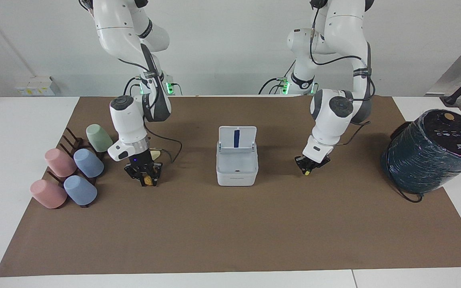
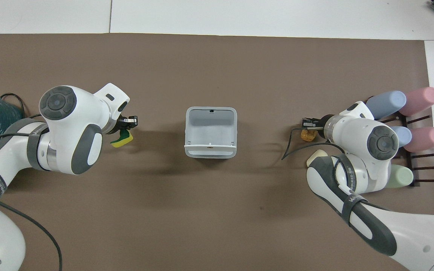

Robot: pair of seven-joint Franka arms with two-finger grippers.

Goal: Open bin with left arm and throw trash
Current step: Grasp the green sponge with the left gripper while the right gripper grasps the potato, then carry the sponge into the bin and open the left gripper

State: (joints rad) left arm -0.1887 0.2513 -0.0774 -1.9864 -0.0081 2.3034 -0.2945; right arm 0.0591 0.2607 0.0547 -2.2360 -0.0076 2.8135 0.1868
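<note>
The white bin (image 1: 236,172) stands mid-table with its lid (image 1: 237,138) raised upright, showing the blue stripe; it also shows in the overhead view (image 2: 210,148). My left gripper (image 1: 307,167) is low over the mat beside the bin, toward the left arm's end, shut on the yellow-and-green sponge piece (image 1: 306,173) (image 2: 122,139). My right gripper (image 1: 147,180) is low over the mat toward the right arm's end, closing on the orange-brown lump (image 1: 148,181) (image 2: 307,134). The pale cream lump (image 1: 155,153) (image 2: 316,157) lies on the mat nearer to the robots than that lump.
Several pastel cups (image 1: 79,176) lie on a dark rack at the right arm's end of the mat. A large dark teal wrapped cylinder (image 1: 430,150) with a black cable stands at the left arm's end. The brown mat (image 1: 230,232) covers the table's middle.
</note>
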